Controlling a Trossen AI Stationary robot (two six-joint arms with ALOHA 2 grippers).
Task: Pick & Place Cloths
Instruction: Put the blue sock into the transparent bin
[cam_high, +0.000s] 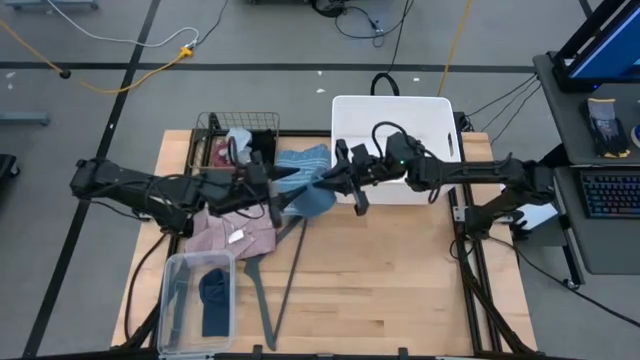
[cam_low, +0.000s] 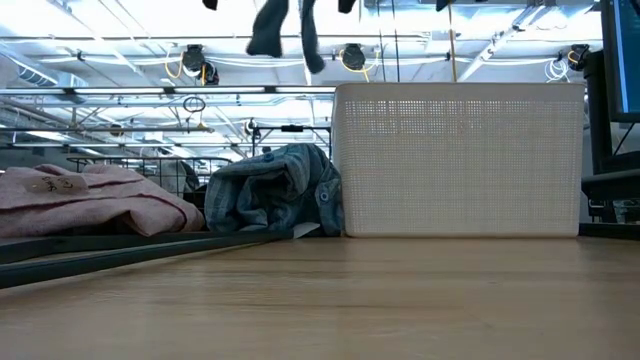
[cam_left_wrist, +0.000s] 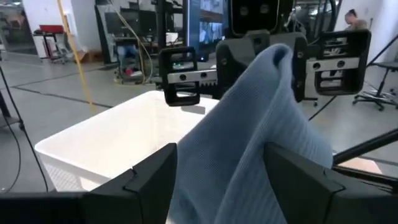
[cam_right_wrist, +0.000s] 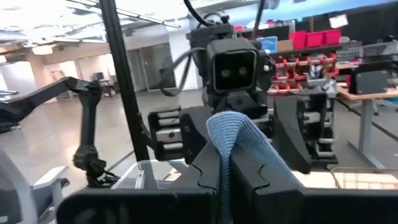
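While both arms are raised above the middle of the bench (cam_high: 400, 290), a pale grey-blue cloth (cam_high: 310, 195) is held in the air between them, just in front of the white basket (cam_high: 440, 110). The left pincer (cam_high: 272, 190) is still open around one side of this cloth, and in the left wrist view the fabric (cam_left_wrist: 261, 143) is seen bulging up between its dark fingers (cam_left_wrist: 149, 180). The right pincer (cam_high: 350, 180) is pinched on the same cloth from the opposite side; in the right wrist view a narrow fold (cam_right_wrist: 233, 140) is seen clamped between its fingers (cam_right_wrist: 205, 171). In the low view the cloth's hanging ends (cam_low: 280, 30) are seen well above the bench. A pink checked shirt (cam_high: 235, 235) is spread on the bench beneath the left arm, and a blue striped towel (cam_high: 300, 160) is heaped beside the basket's wall. A dark blue piece (cam_high: 213, 300) is lying in a clear plastic bin (cam_high: 172, 300) at the bench's near left corner, and more garments are kept in a wire basket (cam_high: 210, 125) at the back. A grey clothes hanger (cam_high: 262, 290) is lying flat next to the bin.
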